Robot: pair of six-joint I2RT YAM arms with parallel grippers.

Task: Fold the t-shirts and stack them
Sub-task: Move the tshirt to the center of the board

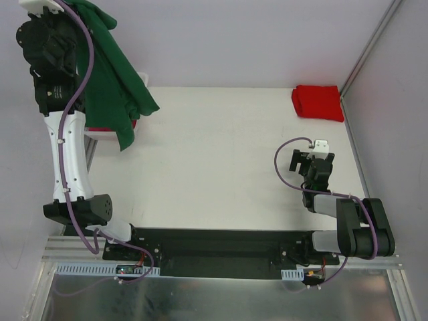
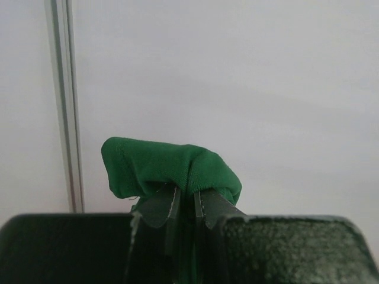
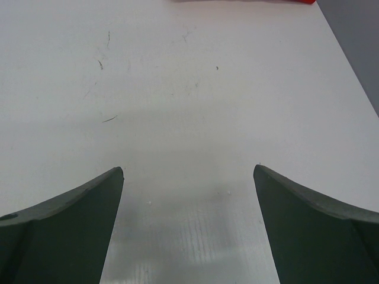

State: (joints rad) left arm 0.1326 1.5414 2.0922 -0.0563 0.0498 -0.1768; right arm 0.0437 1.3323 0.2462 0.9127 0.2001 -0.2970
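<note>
Green t-shirt (image 1: 114, 93): a bunched fold is pinched tight in my left gripper (image 2: 185, 204), high over the table's (image 1: 214, 167) far-left corner.
Long axis: hangs down from the pinch, loose end toward the table.
Red t-shirt (image 1: 317, 101): folded, in the far-right corner.
Right gripper (image 3: 188, 177): spread wide and empty, well apart from the green cloth.
Nearer arm: my left.

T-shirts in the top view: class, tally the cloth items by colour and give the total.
Dark green t-shirt: 1
Red t-shirt: 1
Pinkish-red cloth, mostly hidden behind the green one: 1
Total: 3
</note>
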